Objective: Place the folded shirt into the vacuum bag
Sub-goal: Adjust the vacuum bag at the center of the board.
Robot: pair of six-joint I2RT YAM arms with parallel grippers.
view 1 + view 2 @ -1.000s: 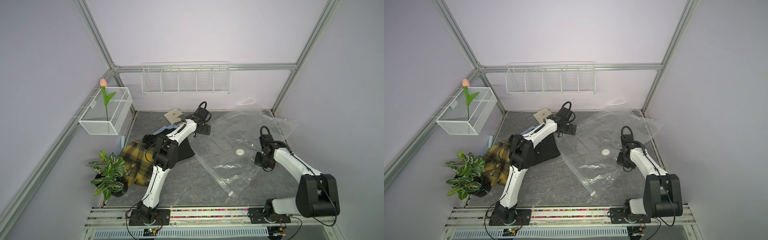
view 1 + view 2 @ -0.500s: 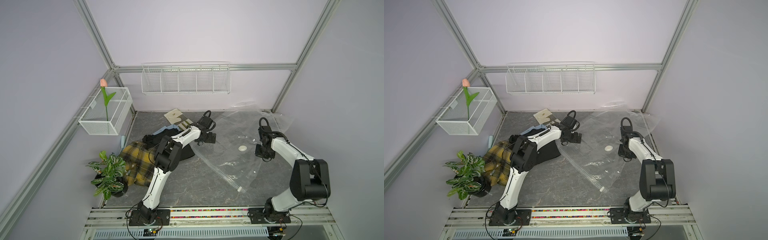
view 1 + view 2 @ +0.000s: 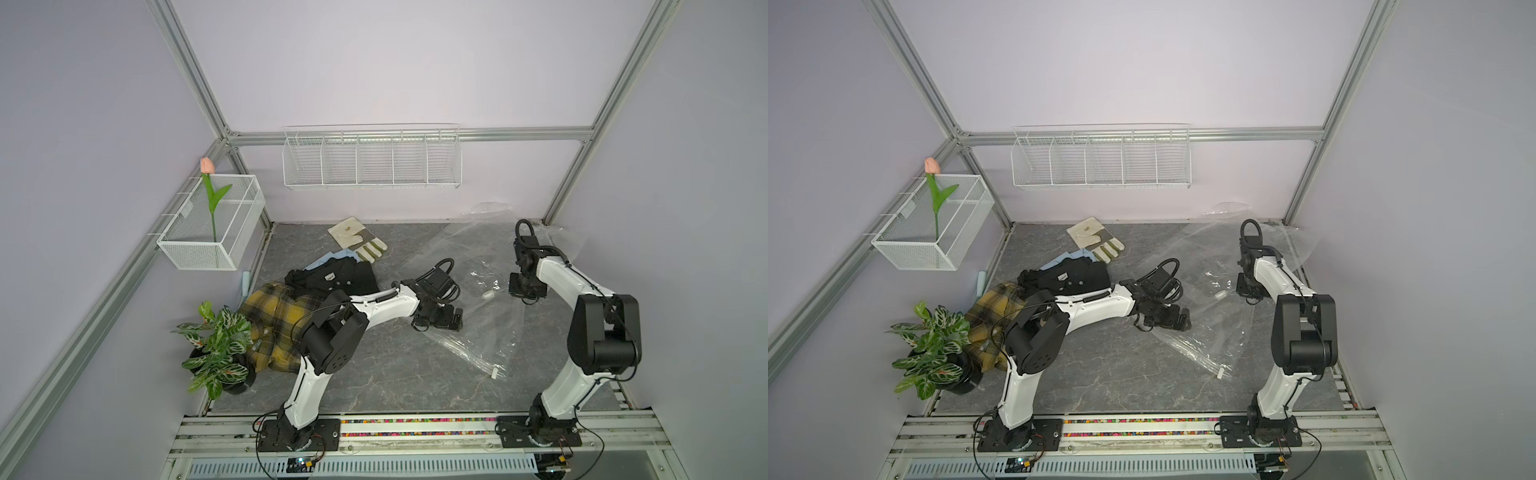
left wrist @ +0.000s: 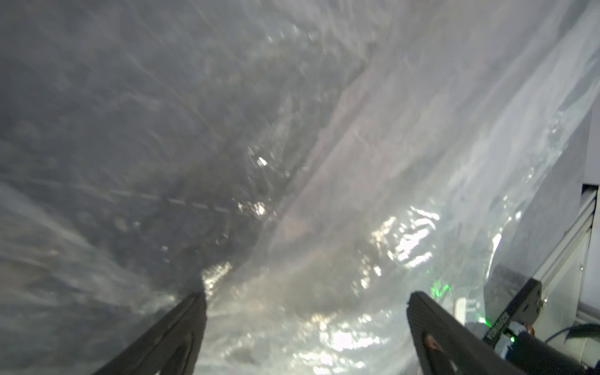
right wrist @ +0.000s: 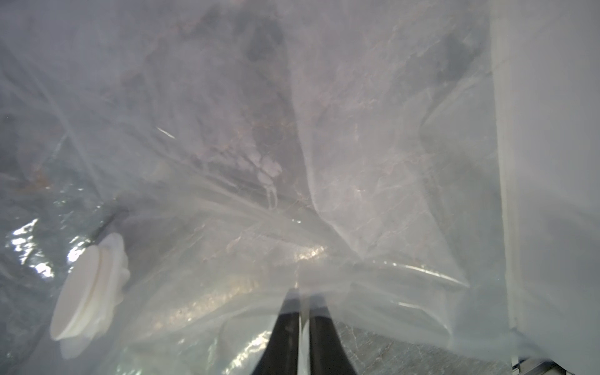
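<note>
The folded shirt (image 3: pixel 332 276) is black and lies at the back left of the table, outside the bag. The vacuum bag (image 3: pixel 469 257), clear and crinkly, spreads over the right half. Its white valve (image 3: pixel 488 295) is near the middle and its slider clip (image 3: pixel 494 374) is at the front corner. My left gripper (image 3: pixel 441 323) is open at the bag's left edge, right of the shirt. In the left wrist view the left gripper (image 4: pixel 306 297) is spread wide with film ahead. My right gripper (image 5: pixel 302 293) is shut on a fold of bag film, beside the valve (image 5: pixel 87 289).
A work glove (image 3: pixel 357 243) lies at the back. A yellow plaid shirt (image 3: pixel 274 320) and a potted plant (image 3: pixel 216 349) sit at the left. A mesh basket with a tulip (image 3: pixel 212 232) and a wire shelf (image 3: pixel 372 160) hang on the walls.
My left gripper has swung from the back near the glove forward and right to the bag's edge. My right gripper has pulled back, and the bag has shifted right with it.
</note>
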